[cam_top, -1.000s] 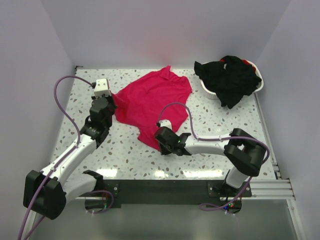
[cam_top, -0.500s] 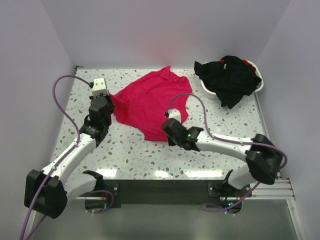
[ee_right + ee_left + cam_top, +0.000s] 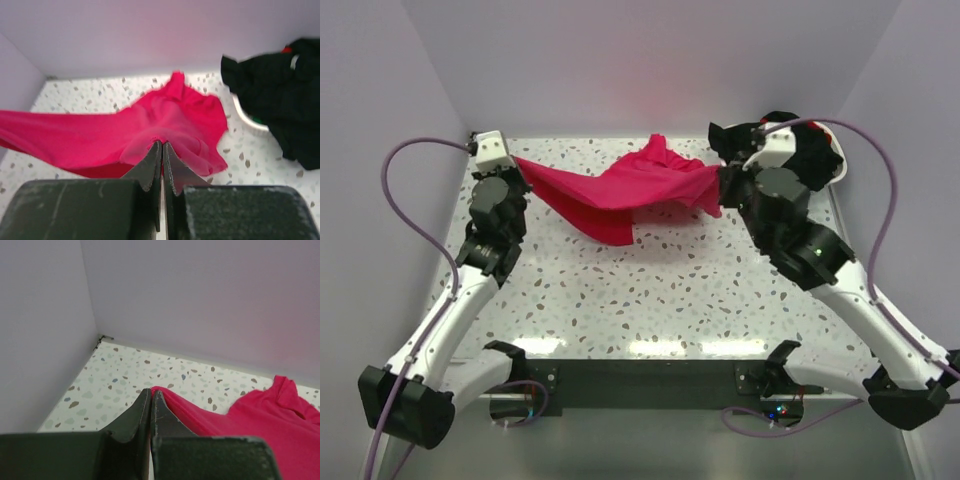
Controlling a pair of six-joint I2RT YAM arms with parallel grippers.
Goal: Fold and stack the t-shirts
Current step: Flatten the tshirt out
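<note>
Here, stretched over the table (image 3: 670,290) between left gripper (image 3: 151,392) and right gripper (image 3: 161,145), both clamped onto the pinkish-red t-shirt (image 3: 620,190).

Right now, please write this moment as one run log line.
left gripper: shut on red t-shirt | right gripper: same | red t-shirt: stretched between them | black t-shirts: in basket

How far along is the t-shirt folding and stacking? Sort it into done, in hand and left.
Done: nothing folded or stacked. In hand: left gripper and right gripper each shut on the red t-shirt, stretching it between them. Left: folding it, then the black t-shirts heaped in the white basket.
</note>
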